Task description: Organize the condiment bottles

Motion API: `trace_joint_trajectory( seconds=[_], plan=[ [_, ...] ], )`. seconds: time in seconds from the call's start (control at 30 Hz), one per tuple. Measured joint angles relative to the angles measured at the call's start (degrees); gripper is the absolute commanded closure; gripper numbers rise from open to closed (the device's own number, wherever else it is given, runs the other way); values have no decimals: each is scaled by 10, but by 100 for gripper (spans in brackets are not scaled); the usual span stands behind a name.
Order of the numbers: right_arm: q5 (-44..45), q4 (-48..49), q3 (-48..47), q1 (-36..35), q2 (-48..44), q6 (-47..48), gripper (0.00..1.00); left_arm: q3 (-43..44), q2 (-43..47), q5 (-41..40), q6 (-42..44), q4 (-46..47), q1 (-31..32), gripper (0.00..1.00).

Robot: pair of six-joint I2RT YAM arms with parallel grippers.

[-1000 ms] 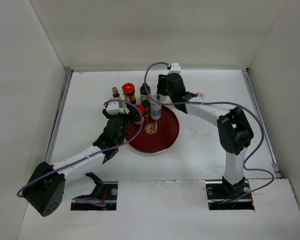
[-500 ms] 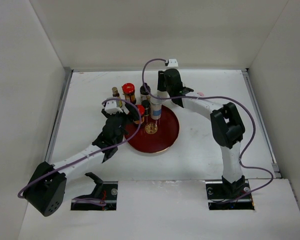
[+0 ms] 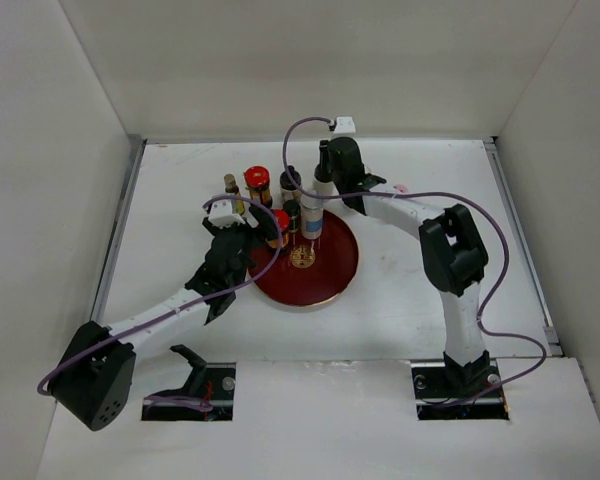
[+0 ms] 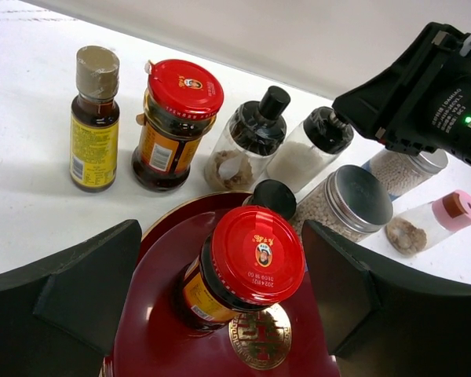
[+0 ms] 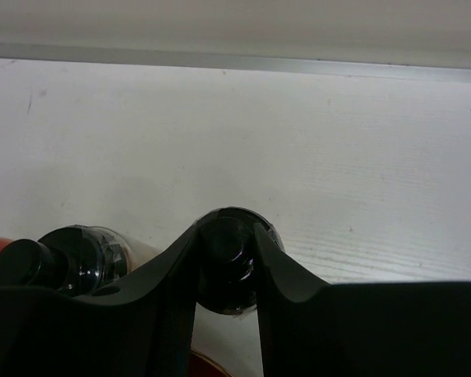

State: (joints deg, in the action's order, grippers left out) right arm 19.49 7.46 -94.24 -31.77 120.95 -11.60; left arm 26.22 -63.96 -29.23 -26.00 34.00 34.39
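- the left gripper is hanging wide open around a red-lidded jar. one finger is on each side with a gap showing on both, so it is not gripping anything.
- that jar is standing upright on a dark-red plate, just behind its gold emblem.
- the right gripper is pinching narrow on the cap of a black-capped bottle. both fingers look pressed against the cap's sides.
- this bottle is full of white grains and is standing on the white table, just beyond the plate's far rim.
- a loose line is standing on the table behind the plate: a brown-capped bottle, a second red jar and a black-knobbed jar. the gripped bottle is right beside that last one.
- a silver-lidded jar is sitting at the plate's far edge, and another silver lid is showing behind it.
- a pink-capped bottle is off to the right, well apart from the line. i cannot tell whether it is upright.
- a small black cap is peeking out just behind the jar on the plate.
- in my judgement the sorting is partly done. the back line is looking orderly, but the bottles around the plate are bunched. the pink-capped one and the jar on the plate seem to be waiting for a place.
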Motion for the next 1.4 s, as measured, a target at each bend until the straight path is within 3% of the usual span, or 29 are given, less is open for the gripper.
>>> trace_joint_trajectory(
  seconds=[0.23,0.5,0.8,1.07,1.4],
  plan=[
    [11,15,58,0,-71,10,73,0,-5,0,0,2,0,17],
    [33,78,127,-14,-235,26,73,0,-12,6,0,4,0,17],
    [72,130,282,-52,-379,25,73,-2,-11,10,-3,5,-2,17],
    [91,120,410,-63,-409,-6,73,-7,-6,10,-4,5,-2,17],
    [83,128,462,-103,-406,-41,72,31,-19,10,0,-29,-3,18]
  ],
)
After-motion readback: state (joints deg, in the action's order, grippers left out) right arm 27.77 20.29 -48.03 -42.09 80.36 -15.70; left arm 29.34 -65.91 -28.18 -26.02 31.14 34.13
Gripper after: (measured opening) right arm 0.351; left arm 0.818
